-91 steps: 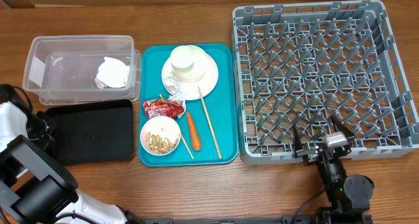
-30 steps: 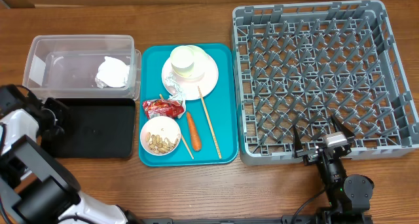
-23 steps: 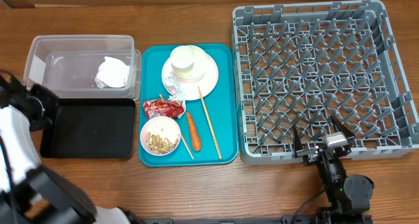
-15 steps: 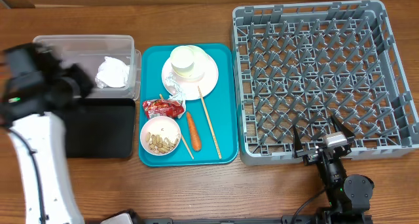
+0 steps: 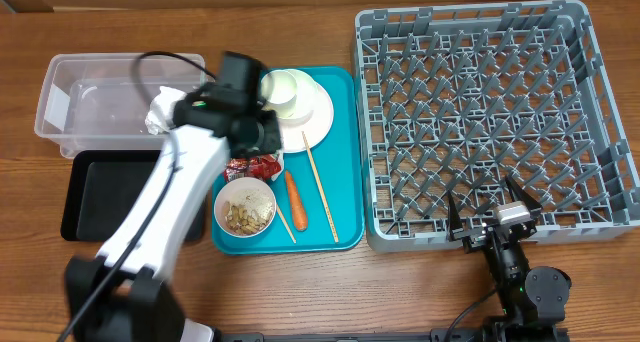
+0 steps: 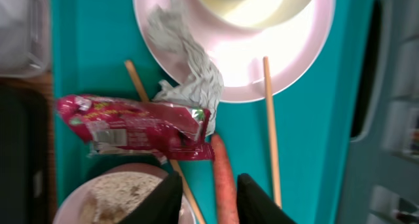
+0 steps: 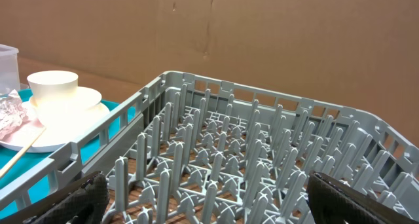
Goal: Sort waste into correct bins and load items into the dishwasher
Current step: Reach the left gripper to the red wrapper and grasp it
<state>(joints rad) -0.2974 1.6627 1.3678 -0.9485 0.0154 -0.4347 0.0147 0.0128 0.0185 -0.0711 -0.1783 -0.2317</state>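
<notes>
My left gripper (image 5: 256, 134) hovers over the teal tray, its jaws a little apart and holding nothing. In the left wrist view the orange carrot (image 6: 222, 178) shows below, between the fingertips (image 6: 167, 198). The red wrapper (image 6: 131, 126) lies beside crumpled paper (image 6: 190, 73) at the white plate (image 6: 229, 60), which carries the cup (image 5: 285, 90). The bowl (image 5: 245, 207) holds beige scraps. Two chopsticks (image 5: 320, 187) lie on the tray. My right gripper (image 5: 490, 210) stands open at the front edge of the grey dish rack (image 5: 490, 112), empty.
The clear tub (image 5: 100, 107) at the back left holds crumpled white paper (image 5: 165, 112). The black tray (image 5: 100, 192) lies in front of it. The teal tray (image 5: 345, 182) sits between the bins and the rack. Cardboard walls stand behind the table.
My left arm has swung from the table's left edge by the black tray to over the teal tray, and its jaws have parted a little. The right arm has not moved.
</notes>
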